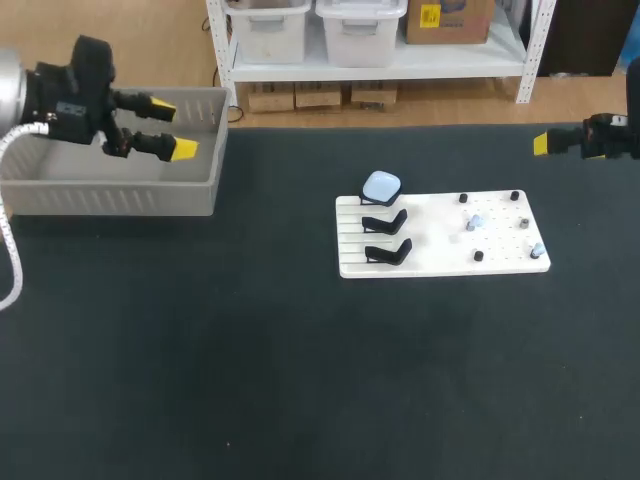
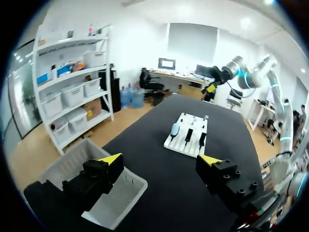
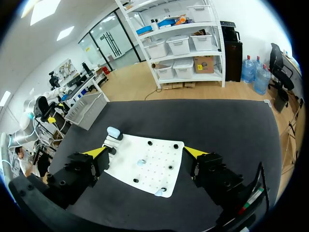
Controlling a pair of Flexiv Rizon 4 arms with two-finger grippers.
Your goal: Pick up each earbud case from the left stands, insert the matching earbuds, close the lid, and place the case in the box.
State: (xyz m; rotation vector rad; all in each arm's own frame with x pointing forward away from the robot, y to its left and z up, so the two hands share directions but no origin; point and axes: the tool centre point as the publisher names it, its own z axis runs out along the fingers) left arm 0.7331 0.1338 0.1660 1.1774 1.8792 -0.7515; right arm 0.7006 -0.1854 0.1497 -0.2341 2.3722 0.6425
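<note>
A dark matte worktop (image 1: pixel 200 350) fills the scene. Beyond its far edge lies light wooden floor (image 1: pixel 160 40), where a white shelving unit (image 1: pixel 375 68) holds pale plastic bins (image 1: pixel 358 30), with cardboard boxes (image 1: pixel 318 97) beneath. The walls (image 2: pixel 140 43) are white, bright ceiling panels (image 3: pixel 66 33) light the room, and glass partitions (image 3: pixel 104 43) stand farther off.

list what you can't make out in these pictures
box: head view, the left pincer and the near wall hide part of its inside; whether a case lies in it cannot be told.
right pincer: head view, cut off by the edge; only one yellow tip shows.
earbuds: too small in every view to count or match.
earbud case: too small to tell whether its lid is open.
</note>
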